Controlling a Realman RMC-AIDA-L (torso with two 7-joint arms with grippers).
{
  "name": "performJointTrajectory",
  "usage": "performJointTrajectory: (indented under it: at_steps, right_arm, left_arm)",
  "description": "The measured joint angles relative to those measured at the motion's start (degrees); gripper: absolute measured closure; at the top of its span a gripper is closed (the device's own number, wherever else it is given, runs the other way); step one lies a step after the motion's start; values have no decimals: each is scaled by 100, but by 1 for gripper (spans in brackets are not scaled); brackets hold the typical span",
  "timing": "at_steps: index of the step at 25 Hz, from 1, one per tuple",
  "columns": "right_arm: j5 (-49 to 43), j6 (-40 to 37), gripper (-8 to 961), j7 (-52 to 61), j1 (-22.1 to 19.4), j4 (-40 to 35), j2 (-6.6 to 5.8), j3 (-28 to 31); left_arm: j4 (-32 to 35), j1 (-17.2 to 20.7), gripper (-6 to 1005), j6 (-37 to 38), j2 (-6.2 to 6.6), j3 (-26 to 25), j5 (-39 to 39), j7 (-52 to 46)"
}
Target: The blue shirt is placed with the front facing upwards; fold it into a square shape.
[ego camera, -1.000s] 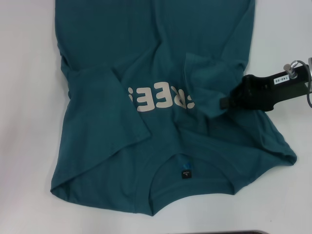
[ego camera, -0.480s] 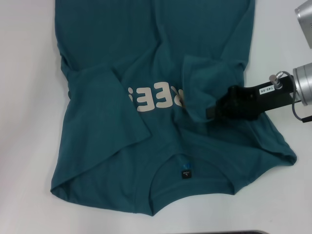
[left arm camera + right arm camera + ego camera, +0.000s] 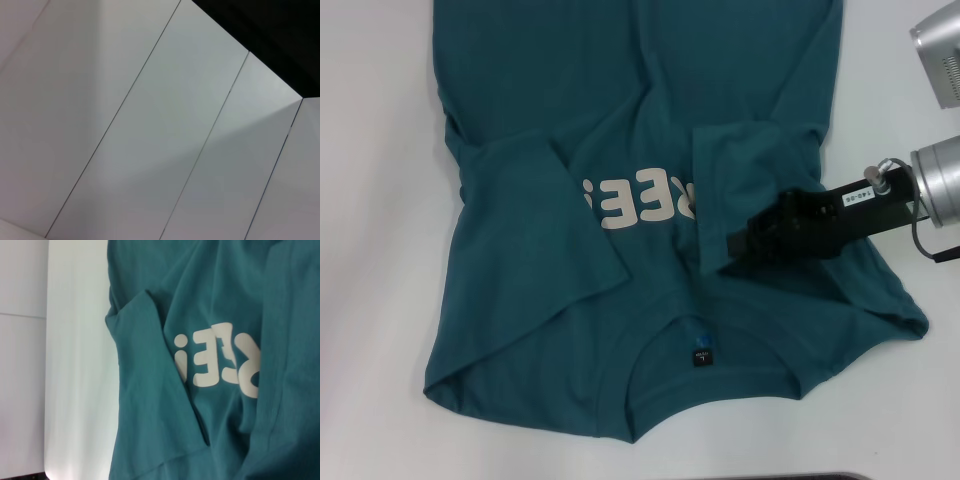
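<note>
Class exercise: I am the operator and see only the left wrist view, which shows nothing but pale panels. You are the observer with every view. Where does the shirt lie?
Observer: In the head view, the blue shirt lies front up on the white table, with its collar toward the robot.
Operator: Is a claw at it?
Observer: Yes, the right claw sits at the edge of the right sleeve, which is folded in over the chest and hides one end of the letters.
Operator: And the other sleeve?
Observer: The left sleeve is already folded inward. The left claw shows in no view.
</note>
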Motion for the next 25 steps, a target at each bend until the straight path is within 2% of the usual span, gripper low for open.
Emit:
performJointTrajectory:
  at_steps: [1,7,12,15,18,21,23,25]
  right_arm:
    - [7,0,932,3,-10,1,-12,7]
    - [287,-91,721,-53,-60,81,-96,21]
    - [771,-511,558,-333,-38,192,-129,18]
    - [874,-717,535,-413,1,239,-151,25]
    - [912,-815,512,-379,0,221,-258,37]
    - [1068,-851,490,-463,-58,158,-434,114]
    - [1234,-833,475,-859,-107,79,-564,248]
    - [1508,-806,459,-1728,-216,-57,-634,527]
  left_arm:
    - [1,0,278,0,0,0,-1,0]
    - [12,-3,278,-15,2,0,-47,11]
    - [17,-7,280,-62,2,0,-53,8]
    - [24,-14,282,-108,-1,0,-60,7]
    - [26,-29,283,-129,-3,0,-62,3]
    - [25,-42,282,-143,-4,0,-62,1]
    - [25,-52,282,-146,-1,4,-52,-2]
    - [25,-74,282,-147,8,10,-25,-52]
